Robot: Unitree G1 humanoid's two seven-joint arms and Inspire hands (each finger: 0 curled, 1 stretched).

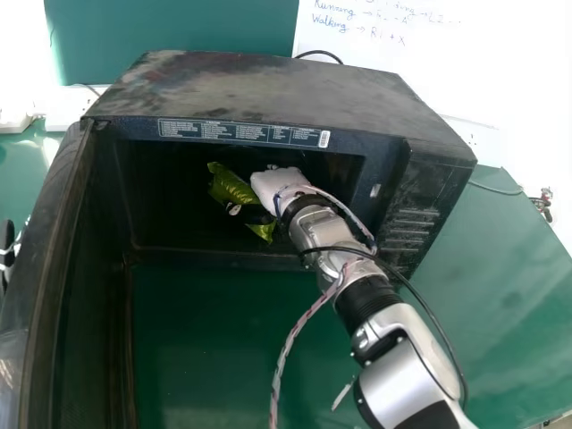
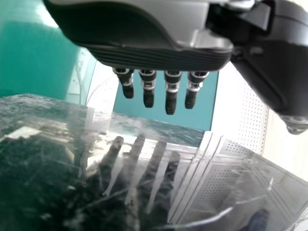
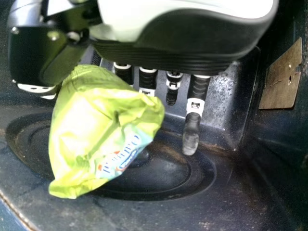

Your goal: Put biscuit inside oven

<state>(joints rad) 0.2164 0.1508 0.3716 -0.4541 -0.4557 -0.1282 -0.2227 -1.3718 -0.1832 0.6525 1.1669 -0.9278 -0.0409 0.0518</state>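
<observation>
While the black oven (image 1: 268, 85) stands on the green counter (image 1: 500, 295) with its door (image 1: 54, 232) swung wide, the biscuit packet (image 3: 86, 139) is already within the cavity, caught between the right hand's (image 3: 192, 127) thumb and nearer fingers. The left hand (image 2: 171, 96) waits with fingers straight beside a scratched, reflective surface.

As a whole, the packet should be light and soft-skinned, its glossy wrapper apt to slip and the biscuits inside likely to crack under a hard squeeze. Better to take it lightly across the middle than by a crimped end.

Broadly, the head view gives the open door and the arm's line through the mouth. Closer in, the right wrist view adds the round recess (image 3: 159, 185) in the oven floor, the packet's printed face and, smallest, the outermost finger extended beside it.
</observation>
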